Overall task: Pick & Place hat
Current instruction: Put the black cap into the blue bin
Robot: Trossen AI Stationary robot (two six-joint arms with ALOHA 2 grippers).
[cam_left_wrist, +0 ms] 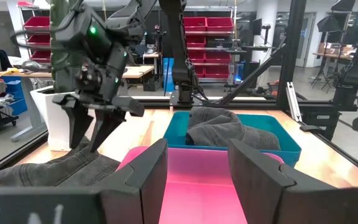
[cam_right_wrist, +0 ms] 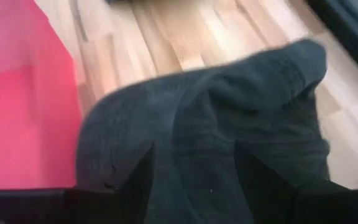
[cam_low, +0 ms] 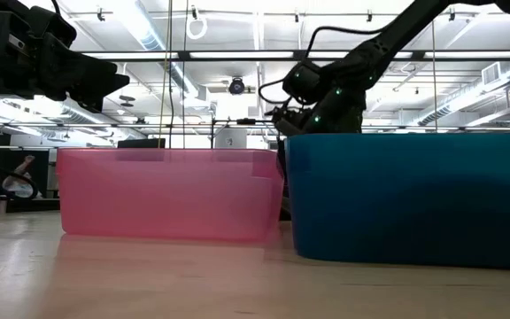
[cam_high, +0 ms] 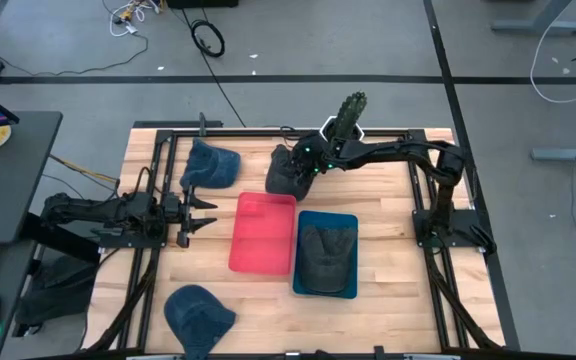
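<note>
Done so far: you already have one dark grey fabric hat (cam_high: 326, 255) lying inside the teal rectangular plastic bin (cam_high: 349, 222), so at least one placement looks finished.
Empty bin: the pink rectangular plastic bin (cam_high: 264, 232), just beside the teal one, holds nothing that you can see.
Hat in hand now: your right pincer (cam_high: 290, 172) is just above a second dark grey fabric hat (cam_right_wrist: 229, 130), which sits on the wooden counter (cam_high: 388, 200) just past the far end of the pink bin.
Right pincer state: its fingers stand apart just above the hat, not closed; I judge the grasp has not been made yet.
Left pincer: your left pincer (cam_high: 204, 213) waits at the left of the counter, fingers spread, holding nothing.
Left to do: a blue denim hat (cam_high: 211, 163) at the far left and another blue denim hat (cam_high: 198, 314) at the near edge both lie on the counter, outside any bin.
</note>
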